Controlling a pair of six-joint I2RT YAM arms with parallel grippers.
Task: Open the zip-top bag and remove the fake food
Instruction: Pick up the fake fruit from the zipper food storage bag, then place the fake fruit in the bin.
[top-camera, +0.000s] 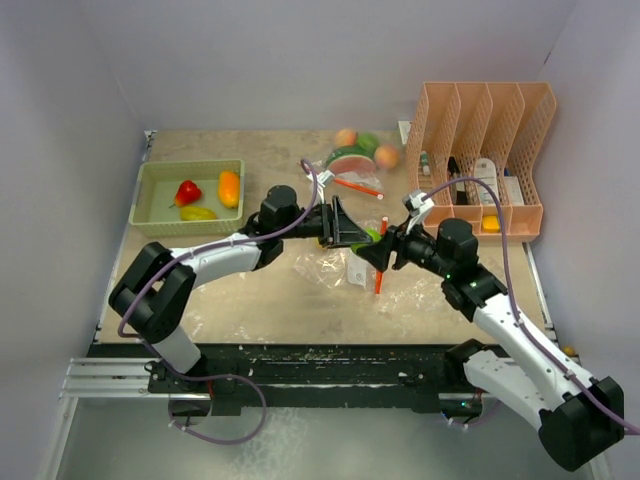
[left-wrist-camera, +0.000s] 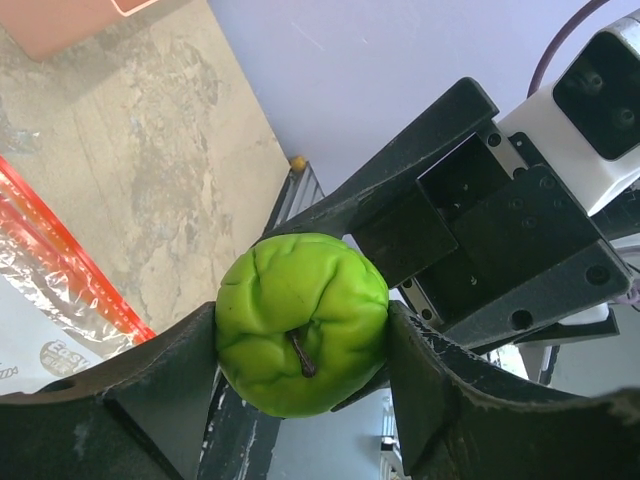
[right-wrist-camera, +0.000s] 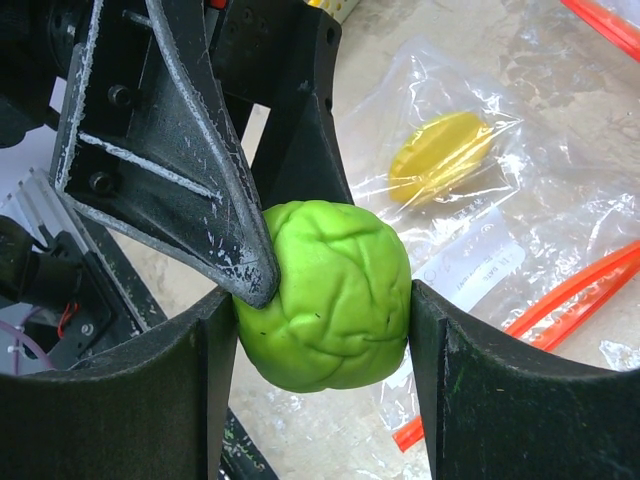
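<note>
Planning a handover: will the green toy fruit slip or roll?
The green toy fruit looks glossy and rounded, so it may slip when squeezed. Its creases probably add some grip. Set down, it would likely roll.

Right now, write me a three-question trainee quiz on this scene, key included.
1. True or false: only one pincer touches the glossy green crinkled plastic toy fruit.
2. How many plastic toy foods sit in the pale green plastic tray? A) one B) three C) five
3. Fill in: the yellow plastic toy lies inside a clear plastic ____.
Key:
1. False: the left pincer and the right pincer both clamp it.
2. B.
3. bag.
</note>
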